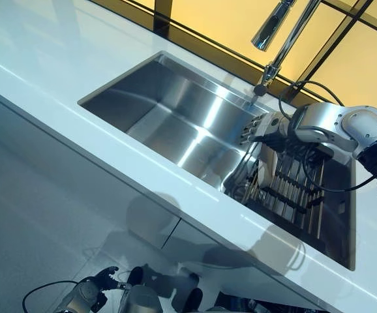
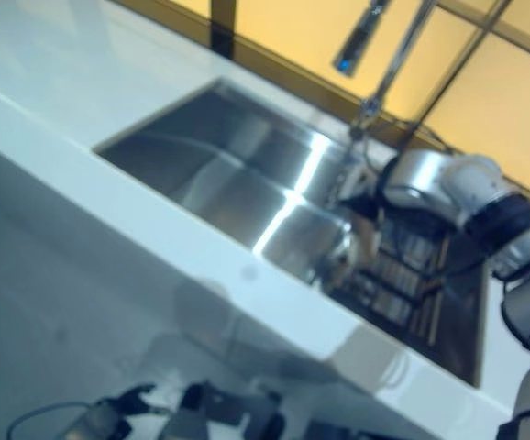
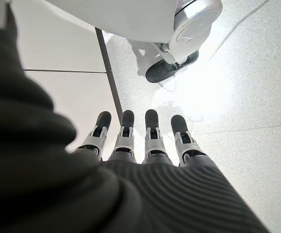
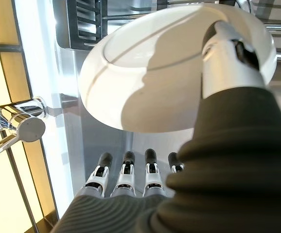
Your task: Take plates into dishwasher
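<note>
So I've got my right hand (image 4: 228, 63) down in the sink (image 1: 175, 111), over the dish rack (image 1: 293, 192) that sits at the right end of the basin. There's a white plate (image 4: 145, 77) by my open hand: the thumb and fingers are spread wide, so I'd call it within reach rather than gripped. I'd hold it near the edge because the plates stand on edge between the rack's bars, and that's really the only part you can get at. From my head cameras the plate is mostly hidden behind the hand and arm, so the wrist view is where you actually see it.

My left hand (image 3: 135, 141) is doing nothing, hanging low beside me over the floor (image 3: 247, 97) with its fingers straight and nothing in them. Makes sense to me, one plate is a one-hand job, and it stays free for a dishwasher door if one needs opening. No dishwasher in view from where I'm looking, so I figure the plate has a way to travel.

The table (image 1: 77, 59) is a glossy white top with the steel sink set into it, lots of glare. A tall pull-down faucet (image 1: 276, 39) rises behind the basin close to my arm, so I'd lift straight up and mind it. Behind that are dark-framed window panes (image 1: 364, 45) glowing warm yellow. Below, plain pale cabinet fronts (image 1: 51, 195) and a light speckled floor.
</note>
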Controlling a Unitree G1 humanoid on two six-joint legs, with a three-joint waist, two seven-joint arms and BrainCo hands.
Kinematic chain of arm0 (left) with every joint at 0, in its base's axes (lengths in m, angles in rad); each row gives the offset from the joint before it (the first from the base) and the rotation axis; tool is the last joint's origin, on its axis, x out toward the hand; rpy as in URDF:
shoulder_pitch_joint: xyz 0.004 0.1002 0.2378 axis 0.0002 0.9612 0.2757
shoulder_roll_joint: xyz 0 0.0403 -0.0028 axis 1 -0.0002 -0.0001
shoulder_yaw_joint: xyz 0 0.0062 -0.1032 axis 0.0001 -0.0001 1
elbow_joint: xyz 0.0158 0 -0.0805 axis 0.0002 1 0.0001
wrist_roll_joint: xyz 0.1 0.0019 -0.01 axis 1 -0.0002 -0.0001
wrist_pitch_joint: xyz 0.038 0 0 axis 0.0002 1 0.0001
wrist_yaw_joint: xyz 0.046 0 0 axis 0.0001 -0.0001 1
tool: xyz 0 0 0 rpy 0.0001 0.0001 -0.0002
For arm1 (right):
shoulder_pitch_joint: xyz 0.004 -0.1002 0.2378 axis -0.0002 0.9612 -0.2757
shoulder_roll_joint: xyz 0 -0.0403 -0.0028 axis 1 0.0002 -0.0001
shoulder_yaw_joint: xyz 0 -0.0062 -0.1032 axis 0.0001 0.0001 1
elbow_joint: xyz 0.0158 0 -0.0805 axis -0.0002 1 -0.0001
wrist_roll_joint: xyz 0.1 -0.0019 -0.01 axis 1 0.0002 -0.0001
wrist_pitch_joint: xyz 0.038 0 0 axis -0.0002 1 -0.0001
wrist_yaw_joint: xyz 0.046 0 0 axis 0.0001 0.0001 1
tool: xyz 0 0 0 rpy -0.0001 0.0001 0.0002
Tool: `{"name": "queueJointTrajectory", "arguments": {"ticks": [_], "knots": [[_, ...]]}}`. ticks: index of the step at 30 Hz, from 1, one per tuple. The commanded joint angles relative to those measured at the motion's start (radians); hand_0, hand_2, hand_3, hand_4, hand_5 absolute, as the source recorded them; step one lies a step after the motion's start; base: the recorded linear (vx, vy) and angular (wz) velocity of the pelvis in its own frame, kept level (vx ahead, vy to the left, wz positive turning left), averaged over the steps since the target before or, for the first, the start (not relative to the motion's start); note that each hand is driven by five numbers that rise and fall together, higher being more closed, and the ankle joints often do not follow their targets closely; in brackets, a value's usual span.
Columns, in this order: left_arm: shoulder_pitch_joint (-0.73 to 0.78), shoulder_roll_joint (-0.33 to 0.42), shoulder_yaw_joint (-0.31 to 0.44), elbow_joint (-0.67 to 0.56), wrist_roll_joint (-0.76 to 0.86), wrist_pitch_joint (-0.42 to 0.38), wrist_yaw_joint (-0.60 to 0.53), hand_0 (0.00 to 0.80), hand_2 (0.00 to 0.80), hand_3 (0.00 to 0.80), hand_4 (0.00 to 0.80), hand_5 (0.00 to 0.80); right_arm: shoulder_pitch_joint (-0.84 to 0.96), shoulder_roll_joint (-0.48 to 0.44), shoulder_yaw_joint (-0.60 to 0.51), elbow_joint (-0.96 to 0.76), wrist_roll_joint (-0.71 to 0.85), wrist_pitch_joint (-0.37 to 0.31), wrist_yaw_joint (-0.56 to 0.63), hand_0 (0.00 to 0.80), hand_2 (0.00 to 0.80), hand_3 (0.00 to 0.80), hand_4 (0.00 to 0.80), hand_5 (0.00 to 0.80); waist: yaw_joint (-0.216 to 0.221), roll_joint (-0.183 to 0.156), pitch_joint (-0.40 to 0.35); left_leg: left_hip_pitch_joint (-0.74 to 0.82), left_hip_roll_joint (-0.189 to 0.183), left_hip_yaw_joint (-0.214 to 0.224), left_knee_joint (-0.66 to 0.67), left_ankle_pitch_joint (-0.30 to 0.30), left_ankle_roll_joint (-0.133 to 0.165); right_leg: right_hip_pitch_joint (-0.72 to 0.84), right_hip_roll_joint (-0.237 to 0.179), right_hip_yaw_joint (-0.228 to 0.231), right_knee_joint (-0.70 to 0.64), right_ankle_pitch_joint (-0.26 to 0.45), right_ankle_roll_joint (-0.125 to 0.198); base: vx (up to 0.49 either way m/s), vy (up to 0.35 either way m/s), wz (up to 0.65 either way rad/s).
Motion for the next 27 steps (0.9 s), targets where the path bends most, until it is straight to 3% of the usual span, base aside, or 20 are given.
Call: {"name": "queueJointTrajectory", "arguments": {"ticks": [1, 27], "knots": [[0.011, 0.02, -0.042, -0.005, 0.034, -0.006, -0.007, 0.0, 0.0, 0.0, 0.0, 0.0, -0.063, -0.096, 0.029, 0.004, 0.003, 0.012, 0.009, 0.0, 0.0, 0.0, 0.0, 0.0, 0.037, -0.01, -0.009, -0.007, -0.005, 0.044, -0.007, -0.009, 0.039, 0.025, 0.002, 0.019, 0.045, -0.024, 0.032, 0.0, 0.0, 0.0], [0.002, 0.02, -0.046, -0.007, 0.033, -0.012, -0.008, 0.0, 0.0, 0.0, 0.0, 0.0, -0.002, -0.106, -0.012, 0.019, 0.016, 0.049, -0.019, 0.0, 0.0, 0.0, 0.0, 0.0, 0.027, 0.009, 0.0, -0.014, -0.007, 0.047, -0.002, -0.01, 0.04, 0.015, -0.003, 0.026, 0.049, -0.022, 0.033, 0.0, 0.0, 0.0]]}}
